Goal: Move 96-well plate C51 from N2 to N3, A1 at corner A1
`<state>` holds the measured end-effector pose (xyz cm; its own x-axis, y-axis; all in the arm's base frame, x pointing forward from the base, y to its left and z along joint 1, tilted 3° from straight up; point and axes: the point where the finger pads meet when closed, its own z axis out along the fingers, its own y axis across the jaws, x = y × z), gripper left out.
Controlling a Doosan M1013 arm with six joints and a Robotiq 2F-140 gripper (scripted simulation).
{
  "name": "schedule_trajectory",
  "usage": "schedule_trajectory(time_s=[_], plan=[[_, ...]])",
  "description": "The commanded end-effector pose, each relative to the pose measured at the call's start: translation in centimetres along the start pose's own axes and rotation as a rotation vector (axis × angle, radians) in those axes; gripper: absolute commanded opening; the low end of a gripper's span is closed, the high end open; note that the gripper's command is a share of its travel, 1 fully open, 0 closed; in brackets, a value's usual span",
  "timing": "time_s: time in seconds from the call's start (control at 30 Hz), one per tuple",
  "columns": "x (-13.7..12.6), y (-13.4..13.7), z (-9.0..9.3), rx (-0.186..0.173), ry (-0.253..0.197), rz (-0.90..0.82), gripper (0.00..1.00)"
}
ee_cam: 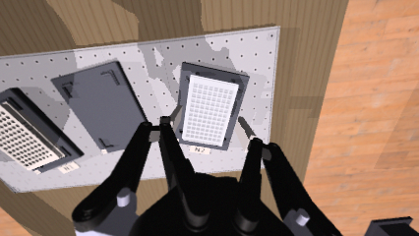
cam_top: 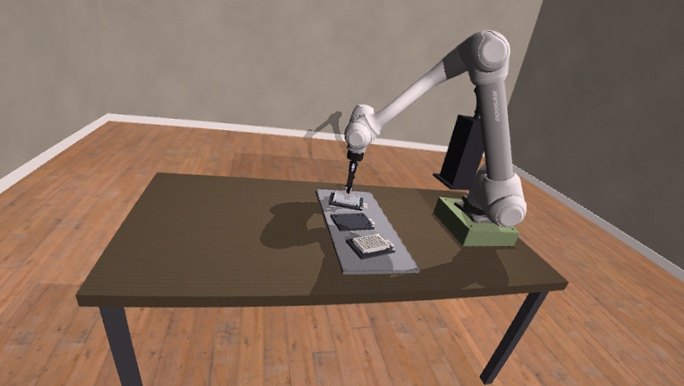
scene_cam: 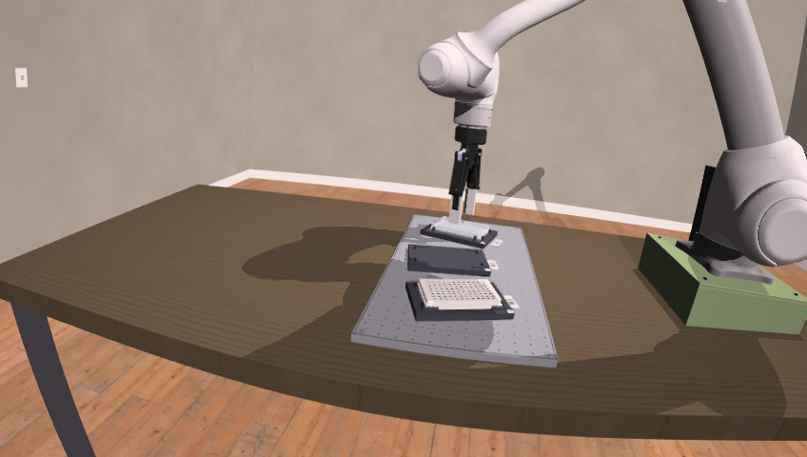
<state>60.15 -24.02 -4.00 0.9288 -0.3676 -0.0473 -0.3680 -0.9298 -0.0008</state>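
Note:
The white 96-well plate C51 (ee_cam: 209,110) sits on the dark nest N2 (ee_cam: 212,77) at the far end of the grey deck; the N2 label (ee_cam: 200,148) lies in front of it. The plate also shows in the exterior view (scene_cam: 460,230) and the top view (cam_top: 346,199). My gripper (ee_cam: 209,118) (scene_cam: 459,213) hangs straight over C51, open, with a finger on each long side and the tips close above the plate. The empty dark nest N3 (ee_cam: 100,105) is the middle one (scene_cam: 448,258). Plate C15 (ee_cam: 27,138) (scene_cam: 460,292) sits on nest N1 at the near end.
The three nests stand in a row on a grey perforated deck plate (scene_cam: 459,333) on a brown table. The arm's green base block (scene_cam: 718,288) stands to the right of the deck. The table's far edge lies just past N2.

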Motion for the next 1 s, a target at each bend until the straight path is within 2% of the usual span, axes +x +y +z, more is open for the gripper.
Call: schedule_trajectory(time_s=[0.0,0.97], plan=[[-0.13,-0.25,0.21,-0.001,-0.002,-0.003,0.66],[-0.25,-0.47,0.21,-0.001,-0.002,-0.003,0.66]])
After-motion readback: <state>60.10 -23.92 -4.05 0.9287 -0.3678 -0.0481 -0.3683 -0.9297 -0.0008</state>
